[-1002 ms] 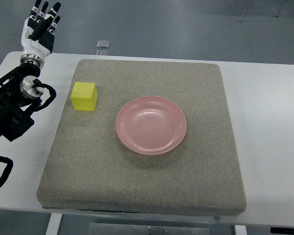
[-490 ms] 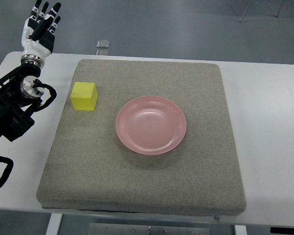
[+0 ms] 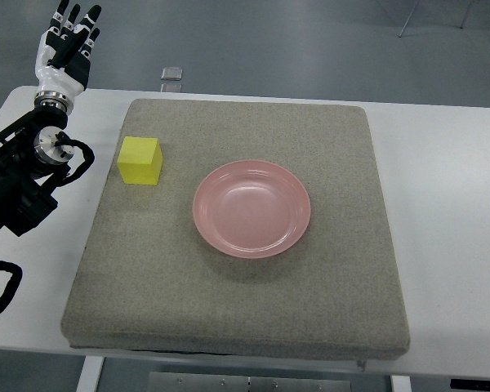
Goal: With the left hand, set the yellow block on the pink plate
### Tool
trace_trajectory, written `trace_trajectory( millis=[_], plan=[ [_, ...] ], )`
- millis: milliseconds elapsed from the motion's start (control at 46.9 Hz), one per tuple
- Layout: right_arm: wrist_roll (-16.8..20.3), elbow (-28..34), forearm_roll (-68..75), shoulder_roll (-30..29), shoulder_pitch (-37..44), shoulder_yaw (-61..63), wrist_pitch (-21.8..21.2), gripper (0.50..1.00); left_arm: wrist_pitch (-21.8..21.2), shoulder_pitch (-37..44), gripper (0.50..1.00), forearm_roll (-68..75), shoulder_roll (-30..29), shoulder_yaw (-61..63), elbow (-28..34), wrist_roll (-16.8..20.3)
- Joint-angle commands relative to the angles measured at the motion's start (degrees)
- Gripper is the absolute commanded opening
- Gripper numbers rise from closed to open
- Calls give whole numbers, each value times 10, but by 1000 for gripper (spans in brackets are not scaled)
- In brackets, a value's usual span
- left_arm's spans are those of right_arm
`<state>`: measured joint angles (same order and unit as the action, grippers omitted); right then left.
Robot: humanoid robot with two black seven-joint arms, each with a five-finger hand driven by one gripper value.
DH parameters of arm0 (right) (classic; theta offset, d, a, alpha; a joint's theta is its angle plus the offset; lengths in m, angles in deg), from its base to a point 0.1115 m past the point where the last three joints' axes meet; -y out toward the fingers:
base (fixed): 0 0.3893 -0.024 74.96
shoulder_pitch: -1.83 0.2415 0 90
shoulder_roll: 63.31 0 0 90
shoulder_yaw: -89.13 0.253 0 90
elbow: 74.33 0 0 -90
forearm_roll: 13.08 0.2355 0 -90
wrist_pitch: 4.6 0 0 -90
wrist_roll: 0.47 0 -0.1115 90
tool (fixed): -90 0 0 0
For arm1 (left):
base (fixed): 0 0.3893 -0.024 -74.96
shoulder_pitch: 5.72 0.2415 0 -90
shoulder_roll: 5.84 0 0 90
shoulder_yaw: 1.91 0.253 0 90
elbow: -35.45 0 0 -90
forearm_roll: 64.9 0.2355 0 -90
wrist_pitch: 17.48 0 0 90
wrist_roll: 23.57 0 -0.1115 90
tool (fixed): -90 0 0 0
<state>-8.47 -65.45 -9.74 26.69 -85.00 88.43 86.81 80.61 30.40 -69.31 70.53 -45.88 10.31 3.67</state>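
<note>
Yellow block point(image 3: 140, 160) not yet picked up, pink plate point(image 3: 252, 209) bare.

The block sits on the left part of the grey mat point(image 3: 237, 327), near its left edge and well apart from the plate, which lies empty about the mat's middle; by the look of it nothing of the task is done, and the reach, the grasp, the carry and the setting down are all left. The left hand point(image 3: 65, 49) is raised at the far left corner of the white table point(image 3: 449, 245), its fingers straight and spread and holding nothing, well away from the block (the right arm does not show). The mat covers most of the table top; beyond the table lies a grey floor with a small pale object point(image 3: 172, 73) on it, too small to identify.
</note>
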Motion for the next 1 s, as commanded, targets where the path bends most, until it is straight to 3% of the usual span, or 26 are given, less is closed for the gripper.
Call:
trace_trajectory(
  millis=[0,725,980],
  plan=[
    [0,0,0,0,0,0,0,924,0,0,994,-1,0,-1,0,0],
    [0,0,0,0,0,0,0,924,-2,0,992,6,-3,23,-5,-6],
    [0,0,0,0,0,0,0,924,4,-38,992,7,-93,198,-49,-9]
  ],
)
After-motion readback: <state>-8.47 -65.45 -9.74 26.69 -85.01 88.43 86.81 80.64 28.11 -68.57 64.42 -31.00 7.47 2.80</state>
